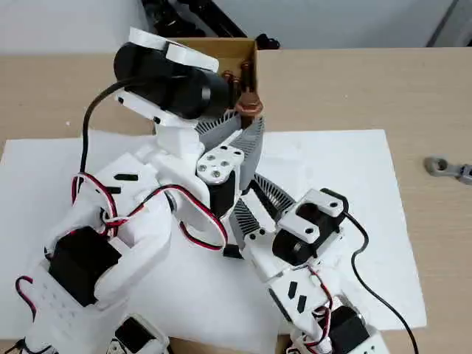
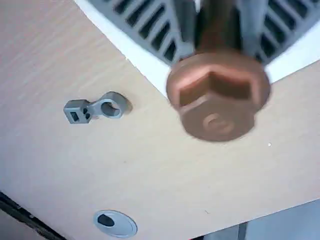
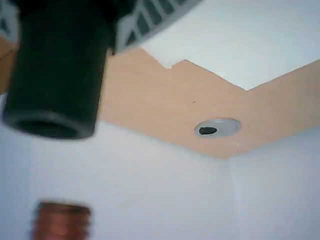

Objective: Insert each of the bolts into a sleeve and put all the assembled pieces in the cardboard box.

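Mating bolt to sleeve looks like the step in hand. Nearest, the right tool (image 3: 60,30) pinches one black sleeve (image 3: 52,85), its mouth left free. Farther, by the near right corner of the one cardboard box (image 1: 221,48), the left tool (image 2: 216,25) pinches one copper bolt (image 2: 217,95) by the shank, hex head clear of the fingers. The next move calls for lining the shank up with the sleeve's bore, pushing straight in, then carrying the pair to the box. Two copper pieces (image 1: 245,70) show inside it. One grey wrench-like part (image 1: 440,166) lies on the surface (image 1: 354,88), far right.
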